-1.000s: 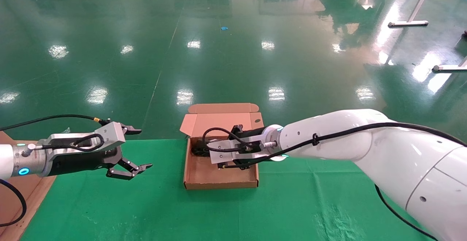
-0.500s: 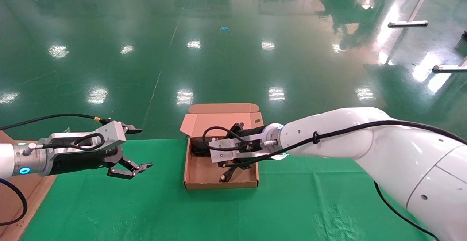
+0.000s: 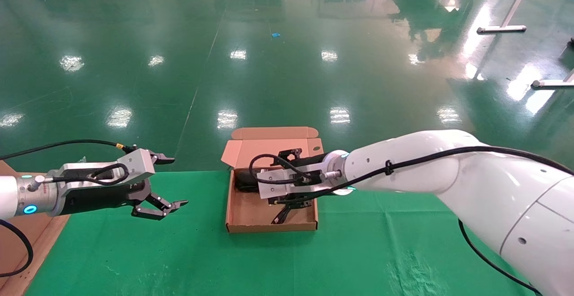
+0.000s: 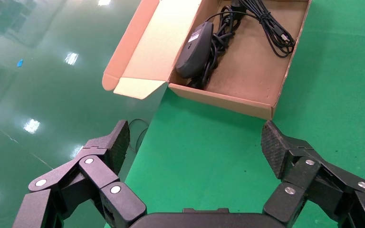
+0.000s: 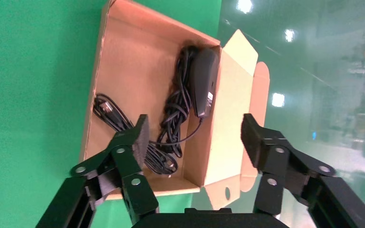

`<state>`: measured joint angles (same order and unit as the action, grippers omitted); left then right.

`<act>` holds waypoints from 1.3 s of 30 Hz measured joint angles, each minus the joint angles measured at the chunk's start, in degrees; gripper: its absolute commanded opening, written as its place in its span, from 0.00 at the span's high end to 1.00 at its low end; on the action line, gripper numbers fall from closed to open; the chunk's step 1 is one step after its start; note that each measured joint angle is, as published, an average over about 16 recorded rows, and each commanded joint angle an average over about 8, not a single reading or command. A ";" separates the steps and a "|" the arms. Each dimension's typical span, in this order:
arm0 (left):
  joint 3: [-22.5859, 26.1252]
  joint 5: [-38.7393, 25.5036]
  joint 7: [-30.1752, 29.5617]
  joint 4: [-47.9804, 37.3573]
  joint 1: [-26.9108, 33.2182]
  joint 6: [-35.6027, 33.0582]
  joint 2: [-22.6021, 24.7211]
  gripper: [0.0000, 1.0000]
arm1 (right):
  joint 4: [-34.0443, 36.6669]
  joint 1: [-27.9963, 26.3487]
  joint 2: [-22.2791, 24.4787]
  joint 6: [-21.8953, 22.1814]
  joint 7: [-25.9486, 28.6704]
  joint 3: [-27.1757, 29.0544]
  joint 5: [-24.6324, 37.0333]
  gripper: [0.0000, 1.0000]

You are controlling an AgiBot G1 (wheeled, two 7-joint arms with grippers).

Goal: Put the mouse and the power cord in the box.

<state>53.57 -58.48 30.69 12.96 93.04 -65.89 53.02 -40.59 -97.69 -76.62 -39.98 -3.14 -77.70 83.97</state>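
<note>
Above the box [image 3: 242, 213] the right gripper [image 5: 192, 142] hangs with fingers [image 5: 133, 142] released and empty, mouse [image 5: 205, 88] and power cord [image 5: 173, 118] both lying inside (left gripper [image 4: 195, 152], spread, waits over the counter [image 3: 358, 251]), so packing looks done and withdrawing comes next.

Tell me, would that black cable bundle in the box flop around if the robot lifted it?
Probably. The cable bundle lies in loose, uneven loops inside the box, so it looks floppy and would likely sag. Its loops touch the mouse, whose thin cable runs in among them, so lifting one might drag the other.
</note>
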 measured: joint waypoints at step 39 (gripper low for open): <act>-23.89 10.58 -26.38 38.58 -20.03 -12.60 -11.46 0.00 | -21.57 23.62 27.21 -29.90 9.09 40.33 -27.53 0.00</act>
<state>29.67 -47.90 4.31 51.54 73.01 -78.49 41.56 -62.16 -74.07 -49.42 -69.88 5.94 -37.36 56.44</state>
